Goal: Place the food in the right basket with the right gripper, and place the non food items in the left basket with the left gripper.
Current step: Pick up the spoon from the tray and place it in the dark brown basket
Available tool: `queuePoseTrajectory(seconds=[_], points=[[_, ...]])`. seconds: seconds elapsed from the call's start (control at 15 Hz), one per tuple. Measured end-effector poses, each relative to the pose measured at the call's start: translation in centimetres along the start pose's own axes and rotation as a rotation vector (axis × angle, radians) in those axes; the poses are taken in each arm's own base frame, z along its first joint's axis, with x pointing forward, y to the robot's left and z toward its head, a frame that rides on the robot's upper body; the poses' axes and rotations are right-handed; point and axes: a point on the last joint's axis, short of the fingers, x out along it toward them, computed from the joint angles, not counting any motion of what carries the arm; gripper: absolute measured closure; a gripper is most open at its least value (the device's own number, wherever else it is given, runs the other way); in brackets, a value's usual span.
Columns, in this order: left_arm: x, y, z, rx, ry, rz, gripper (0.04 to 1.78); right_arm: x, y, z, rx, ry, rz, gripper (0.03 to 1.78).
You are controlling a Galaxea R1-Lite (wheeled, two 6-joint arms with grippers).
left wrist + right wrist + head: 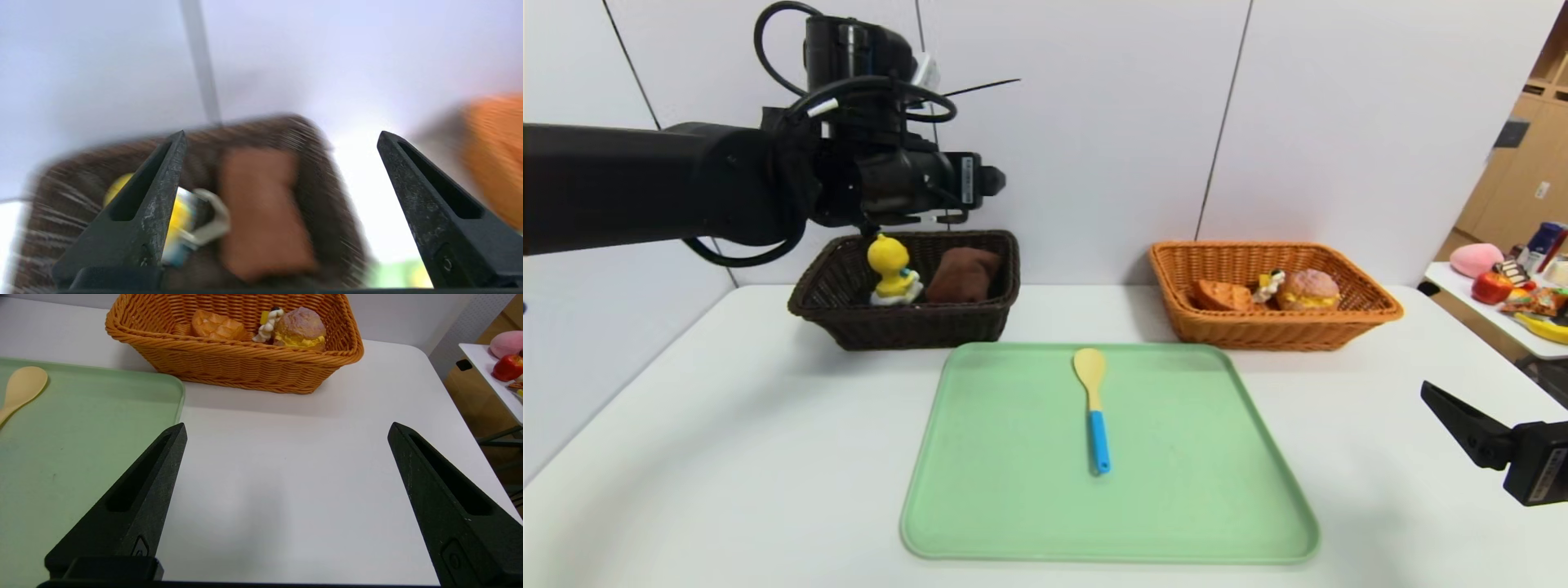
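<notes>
Head view, left tool (870,233) spread empty above dark basket (907,325) rim, right tool (286,506) spread over bare table (294,490).

A rectangular green plastic tray (1013,490) lies at the centre of the white table (727,457), with a yellow spoon with a blue handle (1094,408) on it. Behind the tray to the left stands a dark brown woven wicker basket (898,325), holding a yellow duck toy (890,269) with a folded brown towel (962,274) to its right. Behind to the right stands an orange-tan woven wicker basket (1274,331), holding an orange-brown waffle wedge (1219,295) left of a round pinkish-brown bun (1308,289).
</notes>
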Motion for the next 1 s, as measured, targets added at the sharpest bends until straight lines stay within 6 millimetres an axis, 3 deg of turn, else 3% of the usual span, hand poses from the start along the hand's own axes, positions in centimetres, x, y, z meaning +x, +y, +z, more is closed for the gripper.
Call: queuePoseTrajectory(seconds=[0.2,0.47,0.67,1.0], points=[[-4.0,-4.5,-1.8,-0.11,0.067,-0.094,0.15,-0.3,-0.1,-0.1,0.0,-0.004,0.0,0.11],[-7.2,-9.4,-7.0,-0.06,0.214,-0.149,0.15,-0.8,-0.2,-0.4,0.002,-0.011,0.0,0.11],[-7.4,-10.8,-9.4,-0.007,0.291,-0.166,0.14,-1.2,-0.3,-0.6,0.003,-0.021,0.0,0.11],[-5.2,-11.9,-12.7,0.04,0.41,-0.132,0.13,-1.7,-0.4,-0.5,0.009,-0.043,0.0,0.11]])
